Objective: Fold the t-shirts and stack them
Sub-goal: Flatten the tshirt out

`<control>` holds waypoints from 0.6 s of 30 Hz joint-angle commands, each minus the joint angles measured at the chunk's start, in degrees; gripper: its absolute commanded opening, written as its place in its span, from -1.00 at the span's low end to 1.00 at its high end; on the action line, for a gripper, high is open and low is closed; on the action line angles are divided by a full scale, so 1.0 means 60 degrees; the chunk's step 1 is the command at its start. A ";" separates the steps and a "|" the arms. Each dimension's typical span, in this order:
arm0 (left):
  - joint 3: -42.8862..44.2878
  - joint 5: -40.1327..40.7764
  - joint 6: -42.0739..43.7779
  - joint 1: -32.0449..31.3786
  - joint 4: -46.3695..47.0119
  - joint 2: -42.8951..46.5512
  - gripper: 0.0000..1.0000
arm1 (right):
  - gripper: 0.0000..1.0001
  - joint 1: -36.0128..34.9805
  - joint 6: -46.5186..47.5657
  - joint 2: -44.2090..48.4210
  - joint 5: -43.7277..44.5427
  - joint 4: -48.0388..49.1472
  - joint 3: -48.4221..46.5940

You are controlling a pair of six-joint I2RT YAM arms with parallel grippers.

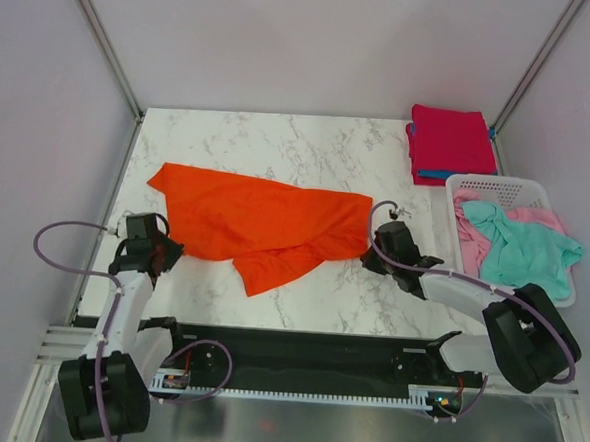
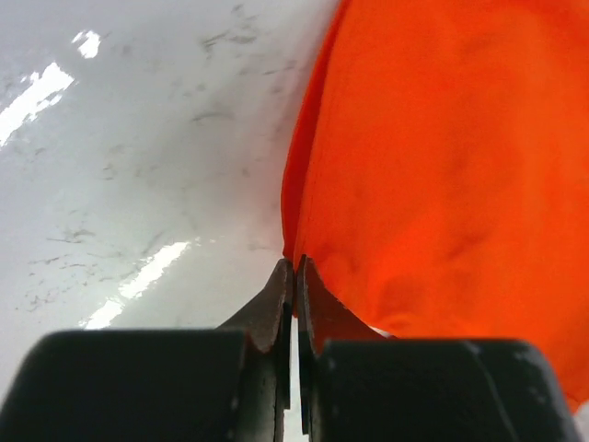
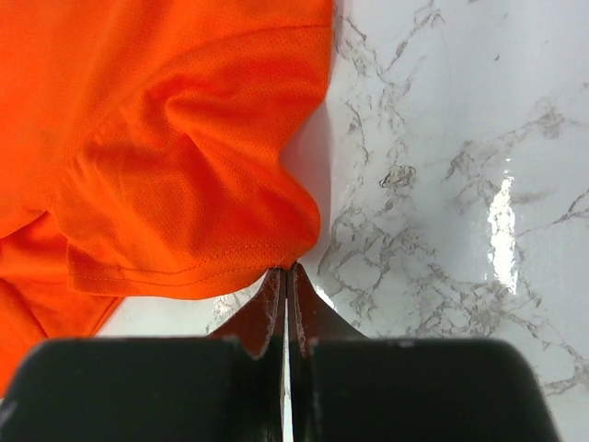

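Left end effector (image 2: 294, 265), right end effector (image 3: 287, 272), each clamped on orange-red t-shirt (image 1: 265, 224) edge, pinched cloth barely visible

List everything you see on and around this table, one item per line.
orange t-shirt: one, orange-red, spread loosely mid-table
magenta t-shirt: one, magenta, folded, top of the far-right stack
blue t-shirt: one, blue, under the magenta one, only edges showing
teal t-shirt: one, teal, crumpled in the basket
pink t-shirt: one, pink, in the basket, partly under the teal one
basket: one, white slotted plastic, table's right side
table: one, white marble
left gripper: one, black, shut on the orange t-shirt's left edge
right gripper: one, black, shut on its right hem
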State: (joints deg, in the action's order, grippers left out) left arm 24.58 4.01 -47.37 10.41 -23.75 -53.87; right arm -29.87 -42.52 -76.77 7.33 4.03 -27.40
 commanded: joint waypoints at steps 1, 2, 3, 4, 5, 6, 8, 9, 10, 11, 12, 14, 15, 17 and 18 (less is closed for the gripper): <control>0.1438 -0.0580 0.0848 0.0007 -0.0801 0.1372 -0.96 | -1.00 -0.0032 0.0392 0.1101 0.0037 -0.0651 -0.0223; 0.2064 -0.0624 0.1067 0.0007 -0.1035 0.1941 -0.96 | -1.00 -0.0046 0.0436 0.1483 0.0154 -0.1078 -0.0296; 0.2390 -0.0842 0.1505 0.0007 -0.1226 0.2149 -0.96 | -1.00 -0.0046 0.0538 0.1907 0.0256 -0.1430 -0.0384; 0.2712 -0.0917 0.1741 0.0007 -0.1576 0.2398 -0.96 | -1.00 -0.0061 0.0583 0.2811 0.0402 -0.1811 -0.0689; 0.3281 -0.1106 0.2150 -0.0007 -0.1724 0.2720 -0.96 | -1.00 -0.0061 0.0612 0.3226 0.0462 -0.2554 -0.0910; 0.3576 -0.1151 0.2299 0.0007 -0.1871 0.2868 -0.96 | -1.00 -0.0076 0.0714 0.3999 0.0564 -0.2924 -0.1463; 0.4365 -0.1370 0.2693 0.0007 -0.2296 0.3074 -0.96 | -1.00 -0.0120 0.0788 0.4589 0.0638 -0.4038 -0.2168; 0.4602 -0.1444 0.2768 0.0007 -0.2427 0.3248 -0.96 | -1.00 -0.0134 0.0919 0.4998 0.0653 -0.4375 -0.2955; 0.5083 -0.1474 0.2783 -0.0007 -0.2661 0.3308 -0.96 | -1.00 -0.0149 0.0964 0.5176 0.0638 -0.4987 -0.3369; 0.5291 -0.1547 0.2769 -0.0007 -0.2765 0.3352 -0.96 | -1.00 -0.0164 0.1037 0.5338 0.0609 -0.5225 -0.3750; 0.5467 -0.1620 0.2740 -0.0007 -0.2809 0.3411 -0.96 | -1.00 -0.0164 0.1110 0.5658 0.0565 -0.5402 -0.4479; 0.5994 -0.1694 0.2594 -0.0007 -0.2883 0.3528 -0.96 | -1.00 -0.0164 0.1227 0.5982 0.0390 -0.5725 -0.5171; 0.6243 -0.1636 0.2593 -0.0007 -0.2897 0.3543 -0.96 | -1.00 -0.0164 0.1242 0.6201 0.0375 -0.5871 -0.5900; 0.7162 -0.1315 0.2681 0.0007 -0.2985 0.3543 -0.96 | -1.00 -0.0178 0.1447 0.6335 0.0404 -0.6354 -0.6680; 0.7516 -0.1255 0.2768 -0.0007 -0.3014 0.3500 -0.96 | -1.00 -0.0178 0.1549 0.6422 0.0418 -0.6486 -0.7409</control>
State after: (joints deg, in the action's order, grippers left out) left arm 63.00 -4.12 -34.15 10.41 -40.49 -32.80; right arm -30.70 -36.05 -39.83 9.13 -28.05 -63.51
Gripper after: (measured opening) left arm 0.033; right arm 0.007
